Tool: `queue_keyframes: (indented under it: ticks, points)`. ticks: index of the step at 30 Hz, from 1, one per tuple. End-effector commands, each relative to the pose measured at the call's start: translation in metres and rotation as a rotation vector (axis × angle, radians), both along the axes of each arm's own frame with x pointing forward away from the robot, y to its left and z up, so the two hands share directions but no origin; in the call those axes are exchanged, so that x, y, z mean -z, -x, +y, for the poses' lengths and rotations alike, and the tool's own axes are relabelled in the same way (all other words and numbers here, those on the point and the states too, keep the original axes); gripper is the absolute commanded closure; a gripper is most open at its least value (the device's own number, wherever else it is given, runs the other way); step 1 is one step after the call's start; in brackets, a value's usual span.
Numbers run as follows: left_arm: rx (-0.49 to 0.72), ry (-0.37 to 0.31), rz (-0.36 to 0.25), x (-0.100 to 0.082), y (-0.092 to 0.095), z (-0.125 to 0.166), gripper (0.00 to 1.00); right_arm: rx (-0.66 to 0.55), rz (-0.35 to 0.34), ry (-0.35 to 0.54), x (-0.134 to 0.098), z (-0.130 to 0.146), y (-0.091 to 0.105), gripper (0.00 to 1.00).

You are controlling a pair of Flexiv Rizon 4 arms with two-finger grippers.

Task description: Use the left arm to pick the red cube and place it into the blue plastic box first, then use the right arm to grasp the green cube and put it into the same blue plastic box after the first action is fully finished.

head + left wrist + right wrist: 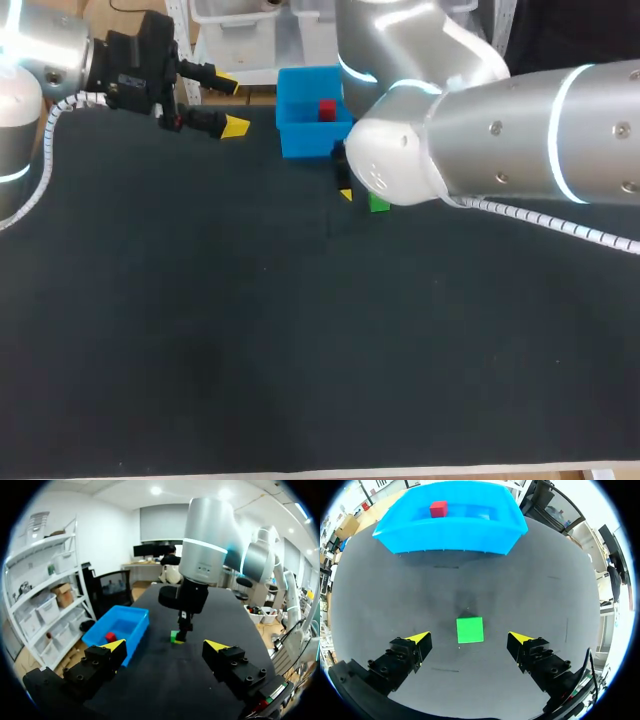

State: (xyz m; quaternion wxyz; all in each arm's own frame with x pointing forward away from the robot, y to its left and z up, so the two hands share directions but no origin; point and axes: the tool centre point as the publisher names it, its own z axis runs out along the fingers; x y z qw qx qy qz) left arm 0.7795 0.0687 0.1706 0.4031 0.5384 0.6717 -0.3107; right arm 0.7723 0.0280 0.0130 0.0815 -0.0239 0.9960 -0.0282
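Observation:
The red cube lies inside the blue plastic box at the table's far middle. The green cube rests on the dark mat just in front of the box. My right gripper hangs over it, open, with the cube between its yellow fingertips and untouched. My left gripper is open and empty at the far left, level with the box and apart from it.
The black mat covers the whole table. My right arm's large silver body spans the far right and hides part of the area beside the box. The table's near edge runs along the front.

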Motion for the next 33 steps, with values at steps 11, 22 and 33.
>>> queue_keyframes:
  ticks: [11, 22, 33]
  points:
    - [0.000, 0.004, -0.006, 0.001, 0.000, 0.000, 0.00, 0.005, -0.034, -0.003, 0.015, -0.005, -0.002, 0.00]
    - [0.000, 0.004, -0.006, 0.001, 0.000, 0.000, 0.00, -0.014, -0.035, 0.012, 0.017, -0.002, -0.014, 0.00]
    - [0.000, 0.004, -0.006, 0.001, 0.000, 0.000, 0.00, -0.027, -0.017, 0.016, 0.026, 0.001, -0.017, 0.00]
